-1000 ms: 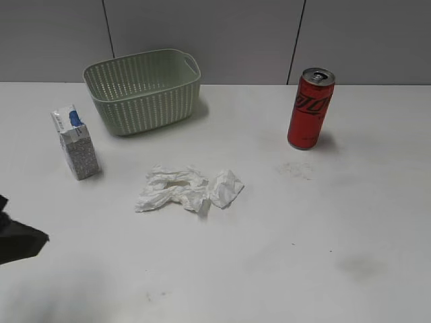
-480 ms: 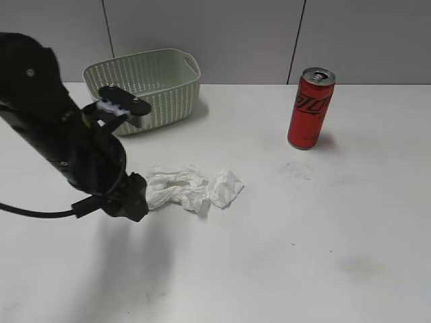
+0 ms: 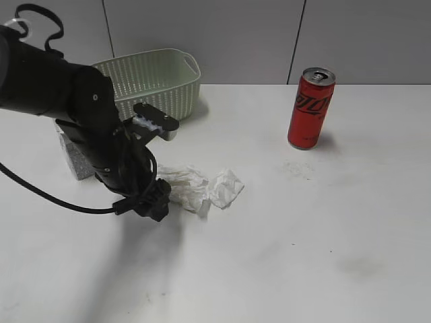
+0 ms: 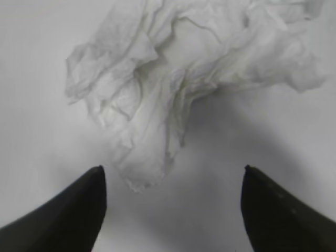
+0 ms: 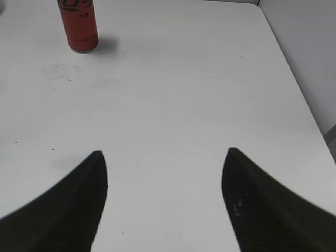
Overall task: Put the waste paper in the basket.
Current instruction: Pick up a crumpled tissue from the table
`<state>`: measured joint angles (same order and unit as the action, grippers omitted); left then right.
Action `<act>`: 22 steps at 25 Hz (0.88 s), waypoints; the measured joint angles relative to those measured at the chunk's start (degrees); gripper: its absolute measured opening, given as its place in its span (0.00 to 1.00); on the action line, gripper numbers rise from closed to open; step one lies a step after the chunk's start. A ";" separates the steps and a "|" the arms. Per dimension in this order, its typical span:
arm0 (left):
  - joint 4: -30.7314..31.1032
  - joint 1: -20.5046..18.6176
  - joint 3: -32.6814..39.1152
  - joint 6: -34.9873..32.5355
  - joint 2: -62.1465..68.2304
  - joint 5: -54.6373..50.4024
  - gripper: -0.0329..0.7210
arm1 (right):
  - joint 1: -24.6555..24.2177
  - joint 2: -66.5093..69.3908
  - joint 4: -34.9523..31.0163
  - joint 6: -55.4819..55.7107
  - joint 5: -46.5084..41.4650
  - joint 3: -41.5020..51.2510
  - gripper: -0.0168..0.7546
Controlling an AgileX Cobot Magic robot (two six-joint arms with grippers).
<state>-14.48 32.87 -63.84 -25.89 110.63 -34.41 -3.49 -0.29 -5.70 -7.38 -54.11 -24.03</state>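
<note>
Crumpled white waste paper [image 3: 202,188] lies in the middle of the table; the left wrist view shows a wad [image 4: 173,84] close up. My left gripper [image 3: 156,202] [image 4: 173,176] is open and empty, low over the left end of the paper, with the wad's tip just ahead of the fingertips. The pale green basket [image 3: 176,79] stands at the back left, partly hidden by my left arm. My right gripper [image 5: 164,157] is open and empty over bare table and is out of the exterior view.
A red can [image 3: 310,108] stands at the back right and also shows in the right wrist view [image 5: 77,25]. A grey-speckled packet [image 3: 75,160] stands at the left, mostly hidden behind my left arm. The table's right edge [image 5: 294,79] shows in the right wrist view.
My left arm has swung in from the lower left, first over the table's left, then right and down to the paper's left end. The paper, basket and can have not moved.
</note>
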 joint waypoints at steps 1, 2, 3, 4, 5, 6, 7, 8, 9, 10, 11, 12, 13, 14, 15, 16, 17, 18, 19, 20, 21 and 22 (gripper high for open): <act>0.02 0.00 0.00 0.00 0.68 0.87 0.83 | 0.00 0.00 0.00 0.00 0.00 0.00 0.69; 0.07 0.00 0.00 0.00 1.15 1.91 0.83 | 0.00 0.00 0.00 0.00 0.00 0.00 0.69; 0.13 0.00 0.00 0.00 1.46 2.69 0.83 | 0.00 0.00 0.00 0.00 0.00 0.00 0.69; 0.17 0.00 0.00 0.00 1.73 3.58 0.83 | 0.00 0.00 0.00 0.00 0.00 0.00 0.69; 0.17 0.00 0.00 0.00 1.95 4.14 0.83 | 0.00 0.00 0.00 0.00 0.00 0.00 0.69; 0.17 0.00 0.00 0.00 2.09 4.52 0.83 | 0.00 0.00 0.00 0.00 0.00 0.00 0.69; 0.19 0.00 0.00 0.00 2.23 4.67 0.83 | 0.00 0.00 0.00 0.00 0.00 0.00 0.69; 0.31 0.00 -0.04 0.00 2.65 4.83 0.83 | 0.00 0.00 0.00 0.00 0.00 0.00 0.69; 0.43 0.00 -0.04 0.00 3.18 4.82 0.83 | 0.00 0.00 0.00 0.00 0.00 0.00 0.69; 0.78 0.00 -0.04 -0.11 3.66 4.77 0.82 | 0.00 0.00 0.00 0.00 0.00 0.00 0.69; 0.84 0.00 -0.21 -0.06 3.79 4.77 0.80 | 0.00 0.00 0.00 0.00 0.00 0.00 0.69; 1.00 0.00 -0.41 -0.12 3.85 4.77 0.77 | 0.00 0.00 0.00 0.00 0.00 0.00 0.69; 1.10 0.00 -0.47 -0.12 3.92 4.77 0.73 | 0.00 0.00 0.00 0.00 0.00 0.00 0.69; 1.15 0.00 -0.52 -0.12 3.92 4.64 0.67 | 0.00 0.00 0.00 0.00 0.00 0.00 0.69; 1.09 0.00 -0.52 -0.12 3.92 4.40 0.61 | 0.00 0.00 0.00 0.00 0.00 0.00 0.69; 1.05 0.00 -0.52 -0.12 3.92 4.14 0.53 | 0.00 0.00 0.00 0.00 0.00 0.00 0.69; 1.03 0.00 -0.52 -0.12 3.92 3.81 0.43 | 0.00 0.00 0.00 0.00 0.00 0.00 0.69; 0.91 0.00 -0.52 -0.12 3.92 3.26 0.34 | 0.00 0.00 0.00 0.00 0.00 0.00 0.69; 0.80 0.00 -0.58 -0.12 3.92 2.58 0.26 | 0.00 0.00 0.00 0.00 0.00 0.00 0.69; 0.69 0.00 -0.58 -0.12 3.92 1.81 0.17 | 0.00 0.00 0.00 0.00 0.00 0.00 0.69; 0.55 0.00 -0.58 -0.12 3.78 1.11 0.12 | 0.00 0.00 0.00 0.00 0.00 0.00 0.69; 0.44 0.00 -0.58 -0.12 3.65 0.19 0.09 | 0.00 0.00 0.00 0.00 0.00 0.00 0.69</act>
<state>-14.04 32.87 -64.42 -26.00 114.28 -34.22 -3.49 -0.29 -5.70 -7.38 -54.11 -24.03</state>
